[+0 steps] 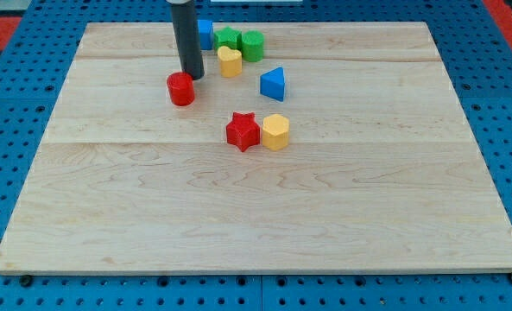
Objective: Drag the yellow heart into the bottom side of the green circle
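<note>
The yellow heart (230, 61) lies near the view's top, just below the green star (228, 38) and down-left of the green circle (253, 45), close to both. My dark rod comes down from the view's top. My tip (192, 76) rests on the board to the left of the yellow heart, with a gap between them. It sits right at the upper right edge of the red cylinder (180, 89).
A blue block (205, 34) sits behind the rod, partly hidden. A blue triangle (274, 84) lies to the right of the heart and lower. A red star (243, 131) and a yellow hexagon (275, 131) touch each other near the board's middle.
</note>
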You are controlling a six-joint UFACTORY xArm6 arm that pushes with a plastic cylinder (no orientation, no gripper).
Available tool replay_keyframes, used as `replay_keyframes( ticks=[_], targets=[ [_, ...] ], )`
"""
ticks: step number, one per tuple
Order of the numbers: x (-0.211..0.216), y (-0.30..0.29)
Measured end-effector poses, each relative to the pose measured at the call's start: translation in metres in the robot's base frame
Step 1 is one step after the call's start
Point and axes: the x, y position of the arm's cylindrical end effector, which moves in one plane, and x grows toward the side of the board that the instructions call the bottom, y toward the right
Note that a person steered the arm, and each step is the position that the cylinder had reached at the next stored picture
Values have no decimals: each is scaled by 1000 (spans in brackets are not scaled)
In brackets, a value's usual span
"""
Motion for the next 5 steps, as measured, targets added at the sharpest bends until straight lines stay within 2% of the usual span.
replay_keyframes(
  ticks=[2, 4, 5],
  targets=[
    [-12, 58],
    [1, 76],
    [1, 109]
  ],
)
